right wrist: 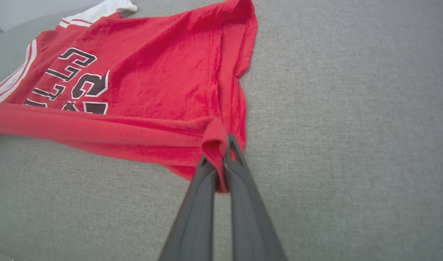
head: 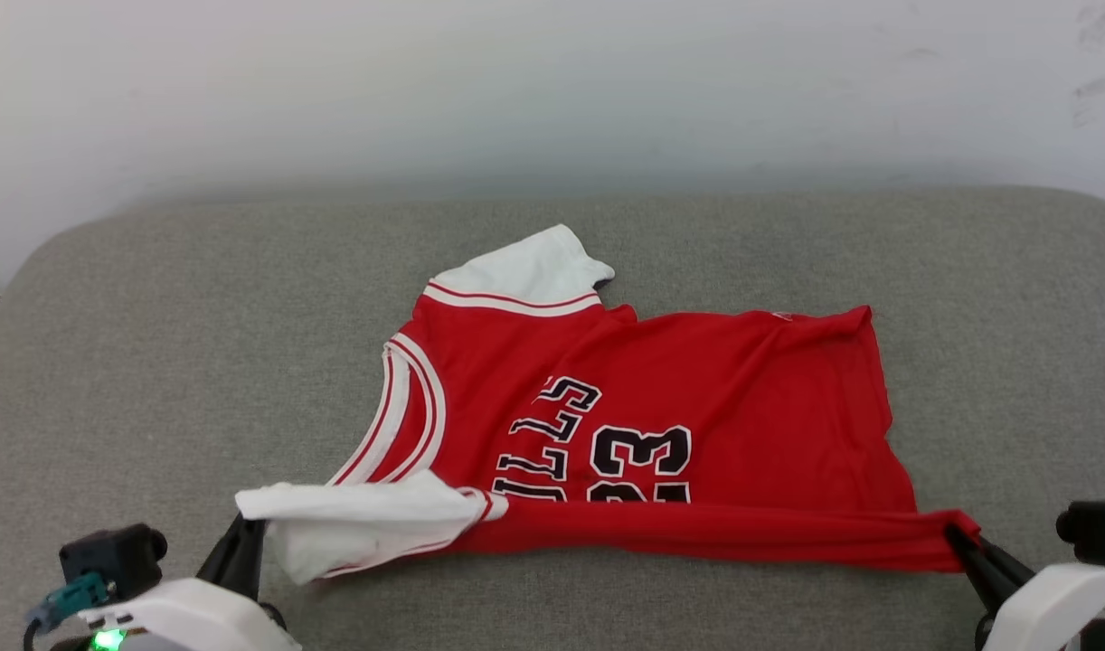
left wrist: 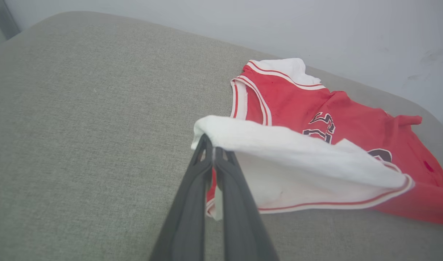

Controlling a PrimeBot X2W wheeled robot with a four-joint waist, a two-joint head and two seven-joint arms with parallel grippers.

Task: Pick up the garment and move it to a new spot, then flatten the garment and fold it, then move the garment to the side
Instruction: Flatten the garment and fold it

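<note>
The garment point(head: 697, 398), a bright red shirt with white sleeve ends and black-and-white print, lies spread on the grey cushion. Its near edge is lifted and stretched taut between both grippers. My left gripper point(head: 245, 533) is shut on the white sleeve end point(left wrist: 286, 159) at the lower left; in the left wrist view the gripper point(left wrist: 210, 145) pinches the white cloth's edge. My right gripper point(head: 959, 538) is shut on the red hem corner at the lower right. In the right wrist view the gripper point(right wrist: 221, 148) clamps a fold of the garment point(right wrist: 152, 72).
The grey fabric cushion point(head: 200, 344) carries the shirt, with bare room to the left, right and behind. A pale wall point(head: 552, 90) rises directly behind the cushion's rounded back edge.
</note>
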